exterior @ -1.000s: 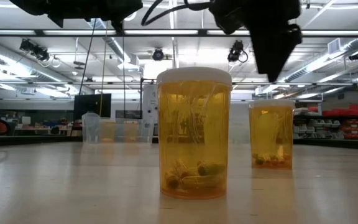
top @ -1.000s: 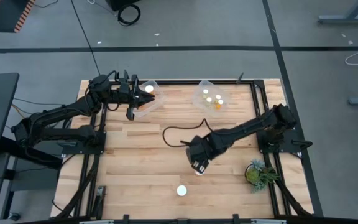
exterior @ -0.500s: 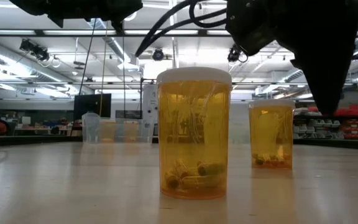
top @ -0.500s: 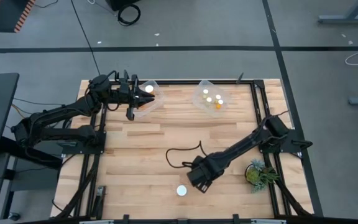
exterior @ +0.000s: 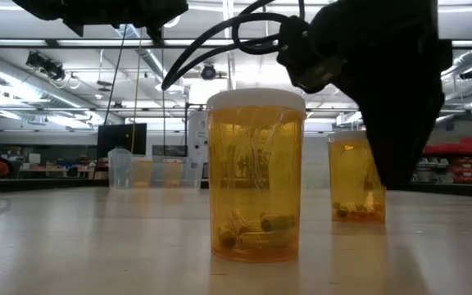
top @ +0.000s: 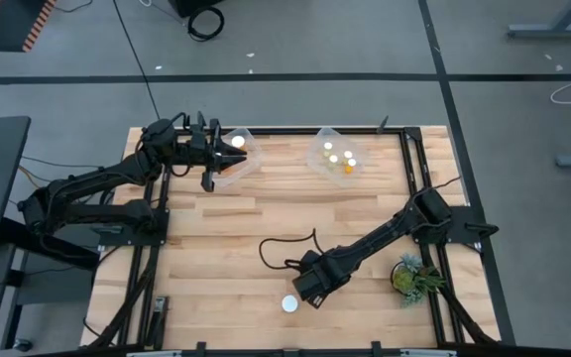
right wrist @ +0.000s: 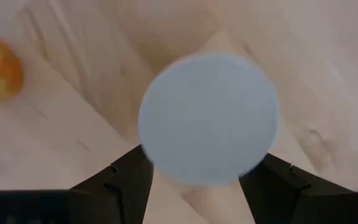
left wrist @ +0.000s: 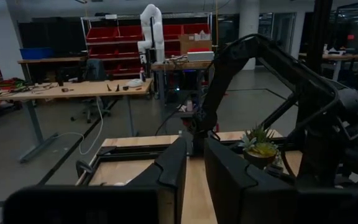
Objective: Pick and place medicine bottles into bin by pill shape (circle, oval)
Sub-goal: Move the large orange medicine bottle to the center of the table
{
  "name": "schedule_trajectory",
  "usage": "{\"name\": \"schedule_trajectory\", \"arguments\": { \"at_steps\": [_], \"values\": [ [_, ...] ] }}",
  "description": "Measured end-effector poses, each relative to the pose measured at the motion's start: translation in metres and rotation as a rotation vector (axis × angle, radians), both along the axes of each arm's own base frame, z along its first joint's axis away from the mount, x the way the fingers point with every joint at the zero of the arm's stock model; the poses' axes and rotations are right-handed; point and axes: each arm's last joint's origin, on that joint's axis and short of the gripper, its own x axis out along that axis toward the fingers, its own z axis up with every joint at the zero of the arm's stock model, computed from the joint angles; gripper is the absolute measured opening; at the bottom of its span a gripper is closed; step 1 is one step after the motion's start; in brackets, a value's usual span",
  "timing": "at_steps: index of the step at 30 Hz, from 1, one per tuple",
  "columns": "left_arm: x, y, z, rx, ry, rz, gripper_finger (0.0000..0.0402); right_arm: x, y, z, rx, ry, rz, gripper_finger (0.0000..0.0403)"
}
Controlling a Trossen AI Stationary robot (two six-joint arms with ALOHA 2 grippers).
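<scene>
A green plant (top: 411, 275) stands at the wooden table's (top: 216, 238) edge.

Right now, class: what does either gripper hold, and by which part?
Nothing is held. The right gripper hangs open above a bottle's white cap; the left gripper is nearly shut with nothing between its fingers.

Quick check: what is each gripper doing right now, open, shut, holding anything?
Left gripper: shut, empty, above the left bin.
Right gripper: open, holding nothing, fingers either side of a white-capped bottle.
</scene>
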Motion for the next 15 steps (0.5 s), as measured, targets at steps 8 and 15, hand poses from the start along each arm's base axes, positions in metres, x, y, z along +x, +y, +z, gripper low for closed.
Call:
{"name": "schedule_trajectory", "arguments": {
  "at_steps": [8, 15],
  "values": [
    [0.0, 0.0, 0.0, 0.0, 0.0, 0.0, 0.0063, 0.007, -0.012, 0.001, -0.044, -0.032, -0.011, 0.0224],
    [0.0, 0.0, 0.0, 0.0, 0.0, 0.0, 0.0063, 0.012, -0.019, 0.001, -0.059, -0.062, 0.008, 0.0223]
  ]
}}
